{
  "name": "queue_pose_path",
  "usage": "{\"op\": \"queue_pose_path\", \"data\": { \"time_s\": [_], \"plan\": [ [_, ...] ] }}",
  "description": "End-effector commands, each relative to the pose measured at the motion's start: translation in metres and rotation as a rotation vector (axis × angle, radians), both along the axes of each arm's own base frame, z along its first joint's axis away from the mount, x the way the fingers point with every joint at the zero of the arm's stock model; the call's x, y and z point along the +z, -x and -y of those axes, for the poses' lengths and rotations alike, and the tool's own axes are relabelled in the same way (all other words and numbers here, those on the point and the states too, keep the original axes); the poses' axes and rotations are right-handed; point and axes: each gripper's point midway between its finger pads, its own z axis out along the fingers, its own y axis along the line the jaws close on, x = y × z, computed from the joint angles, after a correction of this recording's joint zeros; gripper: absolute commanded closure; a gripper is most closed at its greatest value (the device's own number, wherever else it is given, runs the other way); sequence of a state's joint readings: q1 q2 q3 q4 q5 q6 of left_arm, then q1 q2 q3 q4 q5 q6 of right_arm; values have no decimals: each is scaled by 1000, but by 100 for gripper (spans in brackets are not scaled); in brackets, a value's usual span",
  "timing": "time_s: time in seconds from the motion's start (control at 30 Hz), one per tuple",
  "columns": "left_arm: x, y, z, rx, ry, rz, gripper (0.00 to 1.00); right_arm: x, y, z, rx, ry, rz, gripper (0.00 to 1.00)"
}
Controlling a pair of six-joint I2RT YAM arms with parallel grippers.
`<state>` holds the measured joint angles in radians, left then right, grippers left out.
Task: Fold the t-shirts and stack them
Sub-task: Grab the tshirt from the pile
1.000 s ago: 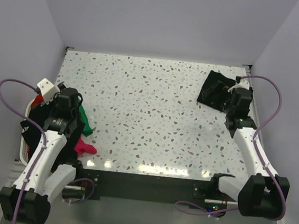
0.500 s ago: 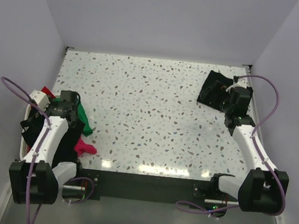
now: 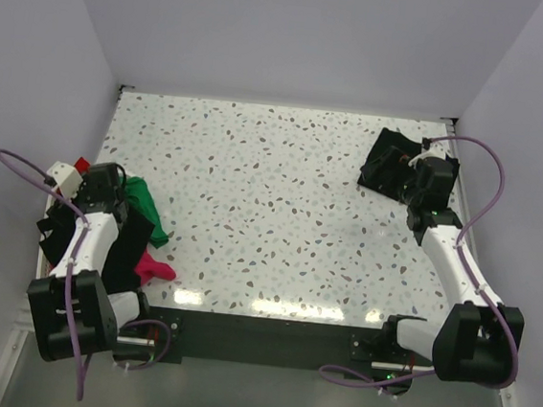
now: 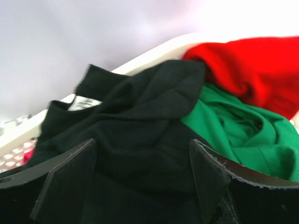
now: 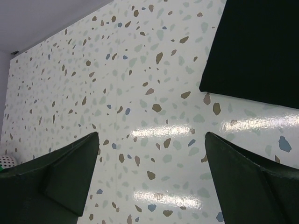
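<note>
**While both pincers gape: t-shirts about the basket**

Where the left pincer (image 4: pixel 142 142) hangs spread over the white basket (image 4: pixel 154 52), we list a crumpled black t-shirt (image 4: pixel 135 116), a green t-shirt (image 4: pixel 233 133) and a red t-shirt (image 4: pixel 252 65) heaped in it. A magenta t-shirt (image 3: pixel 154 269) hangs partly out of the basket, over the tabletop (image 3: pixel 271 213). A folded black t-shirt (image 5: pixel 257 51) lies well apart from the basket. The right pincer (image 5: pixel 152 137) is spread near it and holds nothing.

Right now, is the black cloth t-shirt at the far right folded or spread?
Folded: the black cloth t-shirt lies compact, straight-edged, no sleeves showing.
</note>
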<state>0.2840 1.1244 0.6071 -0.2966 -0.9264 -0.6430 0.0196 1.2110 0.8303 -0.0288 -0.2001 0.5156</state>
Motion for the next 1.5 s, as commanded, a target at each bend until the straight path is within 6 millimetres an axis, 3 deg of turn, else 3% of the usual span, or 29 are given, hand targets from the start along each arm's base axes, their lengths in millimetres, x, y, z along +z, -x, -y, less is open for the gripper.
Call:
{"op": "queue_pose_path", "data": {
  "time_s": [0.0,0.17,0.27,0.37,0.4,0.5,0.63,0.83,1.03,1.07,1.13,1.17,1.3,1.33,1.4,1.43,1.47],
  "plan": [
    [2,-17,-4,-43,1,39,17,32,-8,-1,2,1,102,1],
    [-5,-16,-3,-52,23,15,33,31,-7,-2,8,3,101,1],
    [1,-10,-4,-36,13,25,48,31,-6,-1,4,6,101,1],
    [14,-5,-2,-29,0,68,67,32,-6,-1,1,7,103,1],
    [23,-3,-2,-25,-11,100,83,31,-6,-1,2,9,100,1],
    [45,3,0,-12,-28,178,96,31,-7,0,0,11,99,1],
    [74,-8,13,-97,-5,302,100,33,-7,2,-5,23,101,1],
    [147,-23,42,-289,-41,489,100,34,-7,8,-28,49,93,1],
    [250,-59,109,-741,-47,787,100,34,-7,7,-22,57,86,1],
    [270,-66,130,-872,-43,848,100,34,-6,8,-21,58,85,1],
    [302,-72,152,-998,-37,931,100,35,-5,7,-18,62,82,1],
    [323,-73,175,-1136,-39,985,100,35,-5,7,-18,62,84,1],
    [369,-83,223,-1396,-3,1065,100,36,-3,8,-13,68,79,1],
    [393,-77,237,-1463,-28,1116,100,35,-2,8,-15,71,78,1],
    [406,-78,265,-1612,7,1137,100,35,-1,8,-16,73,74,1],
    [429,-68,283,-1699,-11,1195,100,34,-1,9,-16,76,71,1],
    [427,-76,298,-1772,52,1189,100,34,-1,10,-18,80,69,1]
  ]
}}
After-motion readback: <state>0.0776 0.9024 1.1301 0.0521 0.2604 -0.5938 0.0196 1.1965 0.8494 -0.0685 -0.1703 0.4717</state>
